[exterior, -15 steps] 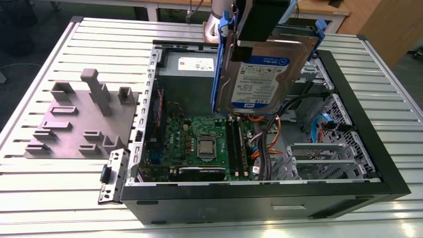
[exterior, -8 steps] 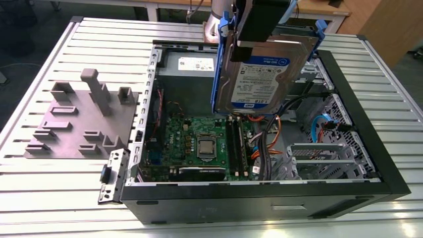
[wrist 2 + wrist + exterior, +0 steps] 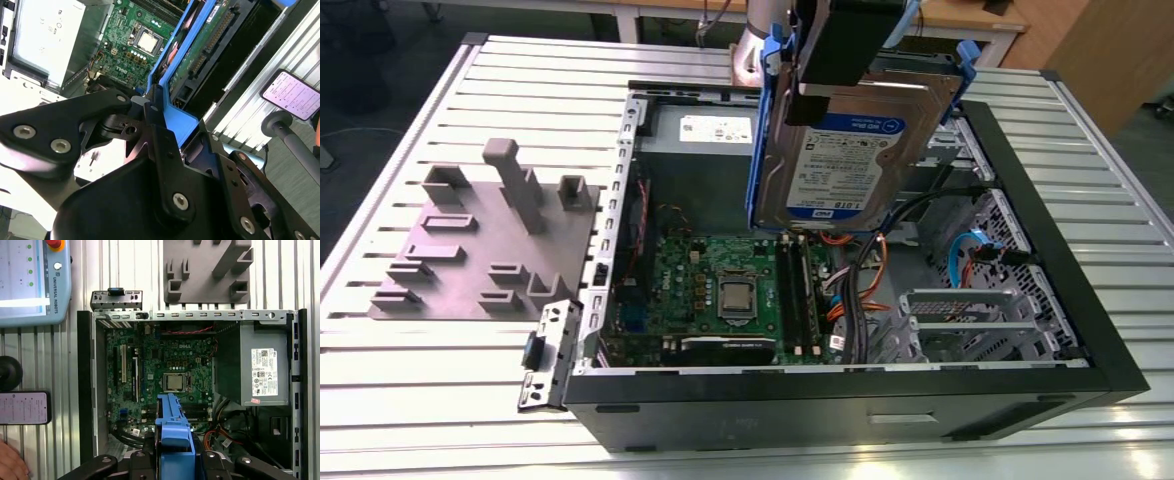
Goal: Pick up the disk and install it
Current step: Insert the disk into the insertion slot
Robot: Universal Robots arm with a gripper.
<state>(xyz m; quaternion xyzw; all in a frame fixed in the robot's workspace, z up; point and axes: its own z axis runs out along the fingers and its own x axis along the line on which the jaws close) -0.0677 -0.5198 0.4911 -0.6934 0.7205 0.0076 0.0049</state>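
The pincer [image 3: 858,85] is clamped on the disk [image 3: 847,165], gripping it across its flat faces. The drive hangs on edge with its label facing outward, directly below the pincer at six o'clock. It sits above the open computer case [image 3: 1067,250], at about one o'clock from the motherboard [image 3: 720,285] in the exterior view. The case lies on its side on the slatted surface [image 3: 400,400] with its panel off, apparently so the interior can be reached from above. Holding the drive upright likely keeps it clear of the case walls. A grey fixture plate [image 3: 480,250] rests at nine o'clock from the case.
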